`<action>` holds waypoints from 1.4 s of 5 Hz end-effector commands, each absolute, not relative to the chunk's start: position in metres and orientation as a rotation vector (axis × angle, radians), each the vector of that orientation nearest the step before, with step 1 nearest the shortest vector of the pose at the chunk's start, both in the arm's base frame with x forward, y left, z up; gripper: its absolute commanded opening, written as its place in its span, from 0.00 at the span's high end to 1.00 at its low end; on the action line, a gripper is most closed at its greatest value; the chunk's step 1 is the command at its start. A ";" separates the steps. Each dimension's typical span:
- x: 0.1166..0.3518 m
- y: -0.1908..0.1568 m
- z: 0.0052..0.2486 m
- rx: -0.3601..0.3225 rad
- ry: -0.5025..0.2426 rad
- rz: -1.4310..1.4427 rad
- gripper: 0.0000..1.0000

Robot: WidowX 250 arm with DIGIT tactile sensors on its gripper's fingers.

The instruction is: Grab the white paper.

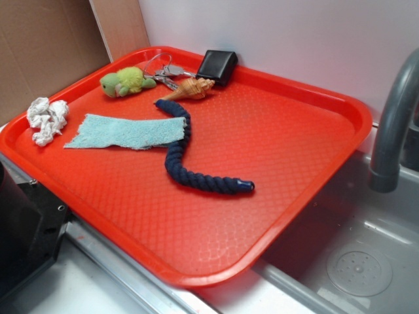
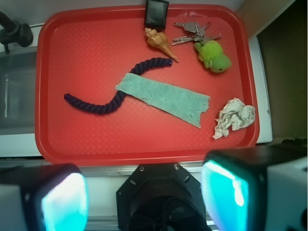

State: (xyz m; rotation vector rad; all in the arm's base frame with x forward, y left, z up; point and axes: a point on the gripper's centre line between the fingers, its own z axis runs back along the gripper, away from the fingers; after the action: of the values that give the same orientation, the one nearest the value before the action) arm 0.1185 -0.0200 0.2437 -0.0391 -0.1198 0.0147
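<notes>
The white paper (image 1: pixel 47 120) is a crumpled, wrinkled wad lying at the left corner of the red tray (image 1: pixel 262 163), just left of a flat light-blue cloth (image 1: pixel 127 133). In the wrist view the paper (image 2: pixel 234 117) lies near the tray's (image 2: pixel 86 53) lower right corner, beside the cloth (image 2: pixel 166 97). My gripper (image 2: pixel 144 197) is open, its two cyan-padded fingers (image 2: pixel 65 202) wide apart with nothing between them. It hangs high above the robot base, back from the tray's near rim and to the left of the paper. The gripper does not show in the exterior view.
On the tray lie a dark blue rope (image 1: pixel 190 157), a green plush toy (image 1: pixel 124 81), keys (image 1: pixel 163 73), a seashell (image 1: pixel 193 88) and a black wallet (image 1: pixel 217 65). A sink with a grey faucet (image 1: pixel 393 124) is to the right. The black robot base (image 1: pixel 26 229) sits by the tray's front-left edge.
</notes>
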 end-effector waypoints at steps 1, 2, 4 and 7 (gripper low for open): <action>0.119 -0.020 0.244 -0.039 -0.120 0.015 0.00; 0.136 0.022 0.205 0.052 -0.004 0.256 0.00; 0.142 0.095 0.140 0.008 -0.052 0.756 0.00; 0.128 0.105 0.113 0.101 -0.070 1.003 0.00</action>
State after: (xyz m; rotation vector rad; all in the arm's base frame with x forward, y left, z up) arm 0.1388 0.1018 0.1100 0.0998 -0.0588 0.9854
